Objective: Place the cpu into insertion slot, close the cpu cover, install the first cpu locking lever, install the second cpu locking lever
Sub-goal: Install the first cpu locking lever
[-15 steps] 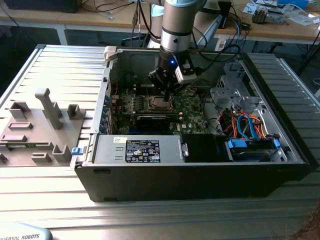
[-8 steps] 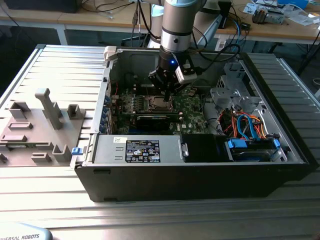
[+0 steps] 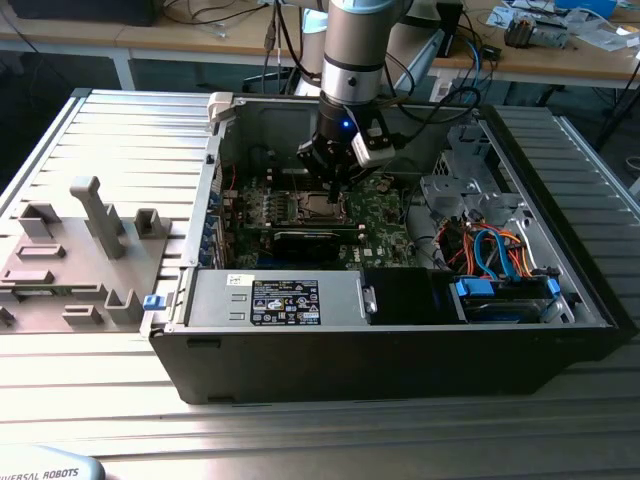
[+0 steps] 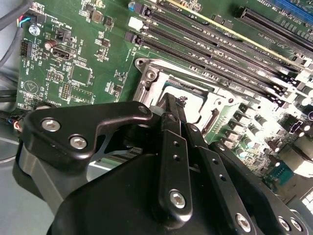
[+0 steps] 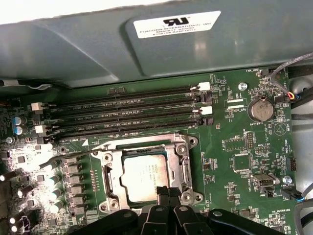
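I have the gripper (image 5: 168, 192) with its fingers pressed together and nothing between them, tips at the rim of the insertion slot (image 3: 310, 208). The cpu (image 5: 145, 177) sits inside that slot, with the cpu cover (image 5: 108, 180) lying flat around it. A thin locking lever (image 5: 73, 155) juts outward from one slot corner.

The arm (image 3: 352, 40) is a fat silver-grey tube with a black collar, and a small blue light (image 3: 345, 125) glows on its black wrist. The jaws are matt black: slim linked bars drilled with small holes, pinned by silver screws (image 4: 51, 125).
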You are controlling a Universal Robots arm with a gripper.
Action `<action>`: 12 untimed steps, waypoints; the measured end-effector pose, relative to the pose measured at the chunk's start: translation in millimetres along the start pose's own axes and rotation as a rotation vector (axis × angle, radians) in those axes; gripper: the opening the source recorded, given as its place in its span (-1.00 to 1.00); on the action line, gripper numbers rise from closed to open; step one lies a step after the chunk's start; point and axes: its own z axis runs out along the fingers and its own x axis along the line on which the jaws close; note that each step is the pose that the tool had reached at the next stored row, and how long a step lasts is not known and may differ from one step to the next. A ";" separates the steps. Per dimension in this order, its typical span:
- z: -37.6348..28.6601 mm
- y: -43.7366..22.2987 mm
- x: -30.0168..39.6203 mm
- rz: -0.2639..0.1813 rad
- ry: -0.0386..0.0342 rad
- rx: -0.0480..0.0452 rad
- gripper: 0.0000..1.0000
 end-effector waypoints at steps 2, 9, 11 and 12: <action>0.0 0.0 0.0 -0.004 -0.0003 0.0000 -0.79; 0.0 0.0 0.0 -0.023 -0.0016 0.0002 -0.79; 0.0 0.0 0.0 -0.027 -0.0018 0.0003 -0.79; 0.0 0.0 0.0 -0.029 -0.0020 0.0003 -0.79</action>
